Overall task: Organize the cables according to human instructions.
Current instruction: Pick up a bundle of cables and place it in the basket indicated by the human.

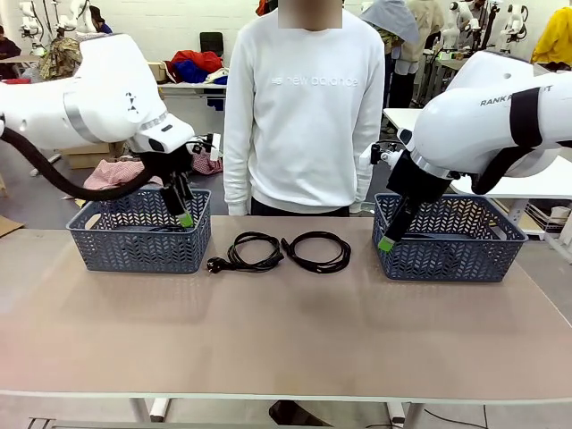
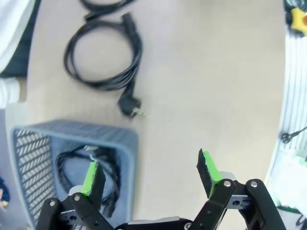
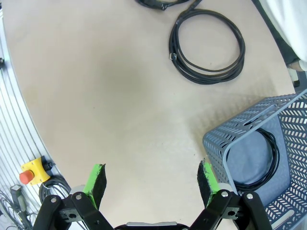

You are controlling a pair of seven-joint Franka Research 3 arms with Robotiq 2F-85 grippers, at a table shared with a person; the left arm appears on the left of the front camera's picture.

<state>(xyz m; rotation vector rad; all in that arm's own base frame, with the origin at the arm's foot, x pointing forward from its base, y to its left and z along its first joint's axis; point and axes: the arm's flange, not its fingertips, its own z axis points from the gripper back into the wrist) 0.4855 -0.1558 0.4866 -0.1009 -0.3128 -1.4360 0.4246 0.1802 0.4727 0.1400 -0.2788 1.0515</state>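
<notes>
Black cables (image 1: pixel 253 265) lie between left tool (image 1: pixel 185 218) and right tool (image 1: pixel 386 242).

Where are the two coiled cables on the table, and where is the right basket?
left cable (image 2: pixel 130 106), left wrist view, on its plug.
right cable (image 3: pixel 206 77), right wrist view, on the loop's strands.
right basket (image 1: pixel 447 259), front view, on its front wall.

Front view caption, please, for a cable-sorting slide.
Left fingers and right fingers hover at left basket and right basket; left cable and right cable lie coiled between, on the table before a person.
</notes>
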